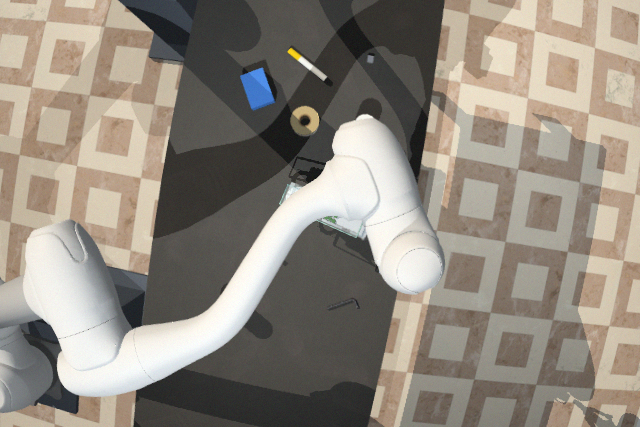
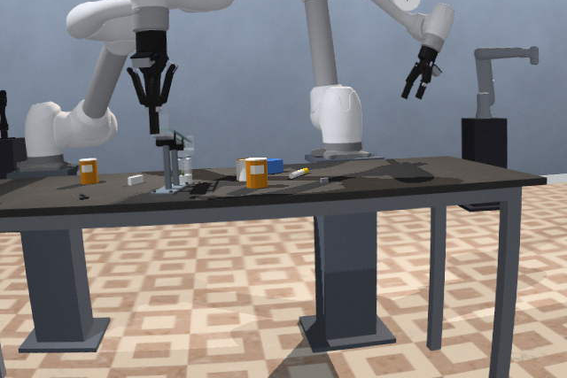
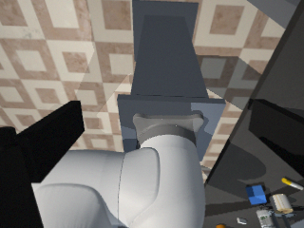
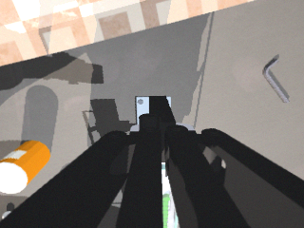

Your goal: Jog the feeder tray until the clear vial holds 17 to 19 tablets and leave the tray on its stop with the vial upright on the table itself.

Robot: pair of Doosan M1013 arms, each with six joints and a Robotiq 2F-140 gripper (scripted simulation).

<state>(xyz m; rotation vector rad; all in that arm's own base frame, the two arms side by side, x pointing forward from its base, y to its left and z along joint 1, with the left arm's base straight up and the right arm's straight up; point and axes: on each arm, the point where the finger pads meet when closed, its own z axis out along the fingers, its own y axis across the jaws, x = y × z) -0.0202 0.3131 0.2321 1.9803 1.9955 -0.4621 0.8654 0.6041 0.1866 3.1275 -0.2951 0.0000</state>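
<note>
The feeder tray stands raised on grey posts, with green showing inside it. My right gripper is shut and empty, its tips down beside the faint upright plate at the tray's high end. Whether they touch the plate is unclear. The clear vial stands below the tray's other end, behind the posts. White shows low in it, but tablets cannot be counted. My left gripper is open and empty, high and well away from the tray. In the top view the right arm hides most of the tray.
Orange bottles stand either side of the feeder. A blue box, a tape roll, a marker and a small grey cube lie beyond. A white block and a hex key lie opposite.
</note>
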